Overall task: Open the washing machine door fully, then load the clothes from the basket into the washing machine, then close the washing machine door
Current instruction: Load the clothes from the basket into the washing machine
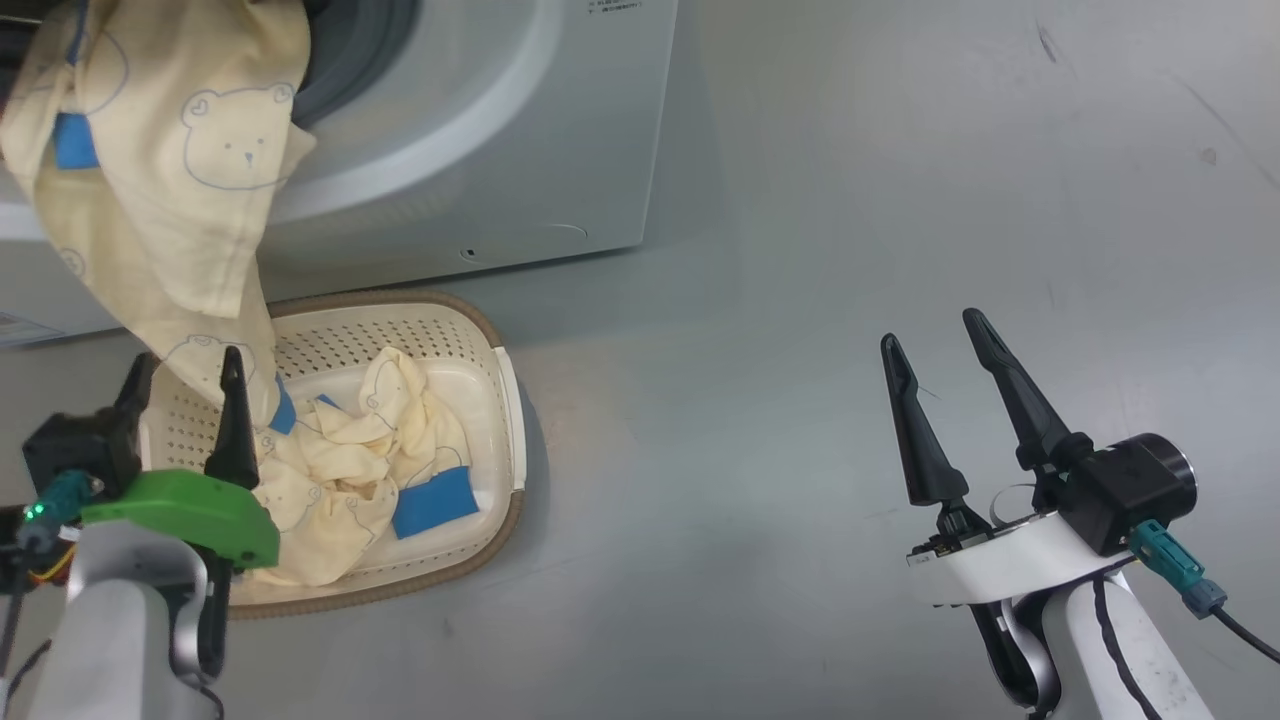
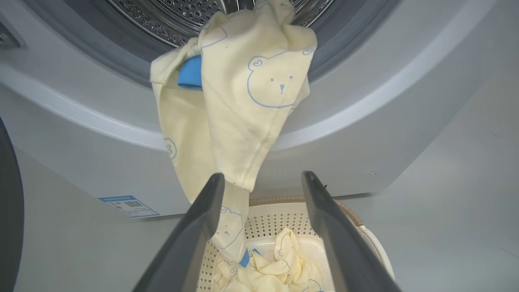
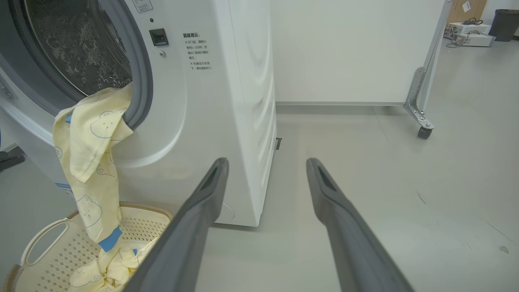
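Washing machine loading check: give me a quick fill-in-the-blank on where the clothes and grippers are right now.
1. One garment hangs from the ____ down into the basket.
2. The left gripper and right gripper both stand ____.
3. The gripper next to the basket is the ____ one.
Missing: washing machine; open; left.

Lab space, wheeled partition (image 3: 344, 48), bare grey floor (image 3: 405, 182)

The head view looks steeply down on the basket (image 1: 400, 300) before the washing machine (image 1: 480, 150). The left wrist view faces the drum mouth (image 2: 182, 16) from close below; the right wrist view, farther off sideways, shares the hanging clothes (image 1: 170, 150).
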Motion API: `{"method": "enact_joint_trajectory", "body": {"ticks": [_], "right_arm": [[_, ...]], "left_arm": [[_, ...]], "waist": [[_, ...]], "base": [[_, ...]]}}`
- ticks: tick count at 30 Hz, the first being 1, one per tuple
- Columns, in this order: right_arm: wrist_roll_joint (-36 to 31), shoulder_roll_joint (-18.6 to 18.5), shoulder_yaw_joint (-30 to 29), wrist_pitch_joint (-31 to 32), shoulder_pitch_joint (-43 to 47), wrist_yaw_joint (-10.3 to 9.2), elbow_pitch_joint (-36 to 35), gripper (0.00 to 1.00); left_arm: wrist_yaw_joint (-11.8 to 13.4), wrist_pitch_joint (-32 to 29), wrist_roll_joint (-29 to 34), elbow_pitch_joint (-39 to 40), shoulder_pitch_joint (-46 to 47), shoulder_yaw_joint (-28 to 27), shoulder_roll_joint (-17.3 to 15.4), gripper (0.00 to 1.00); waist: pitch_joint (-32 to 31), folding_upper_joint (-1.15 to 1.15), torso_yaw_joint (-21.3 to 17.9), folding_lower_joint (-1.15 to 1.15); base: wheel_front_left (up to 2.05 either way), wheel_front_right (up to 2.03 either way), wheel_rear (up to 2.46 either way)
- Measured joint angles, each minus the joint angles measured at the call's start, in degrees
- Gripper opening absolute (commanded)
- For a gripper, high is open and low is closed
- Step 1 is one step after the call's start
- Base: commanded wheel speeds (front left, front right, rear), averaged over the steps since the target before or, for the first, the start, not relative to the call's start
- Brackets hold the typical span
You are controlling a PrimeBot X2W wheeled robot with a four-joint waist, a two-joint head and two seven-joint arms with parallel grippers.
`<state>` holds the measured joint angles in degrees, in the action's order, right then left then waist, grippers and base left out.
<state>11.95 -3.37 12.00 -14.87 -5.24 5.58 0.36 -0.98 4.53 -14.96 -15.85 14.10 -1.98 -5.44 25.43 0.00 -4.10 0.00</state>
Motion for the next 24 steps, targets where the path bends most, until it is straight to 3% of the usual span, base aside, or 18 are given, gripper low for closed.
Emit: {"method": "enact_joint_trajectory", "body": {"ticks": [24], "right_arm": [[2.4, 0.3, 2.2, 0.0, -8.7, 0.43, -3.2, 1.0]], "left_arm": [[0.3, -15.5, -3.5, -11.9, 20.9, -7.1, -10.5, 1.0]], "waist": [[14.2, 0.0, -6.1, 0.01]], "base": [[0.0, 0.0, 0.0]]}}
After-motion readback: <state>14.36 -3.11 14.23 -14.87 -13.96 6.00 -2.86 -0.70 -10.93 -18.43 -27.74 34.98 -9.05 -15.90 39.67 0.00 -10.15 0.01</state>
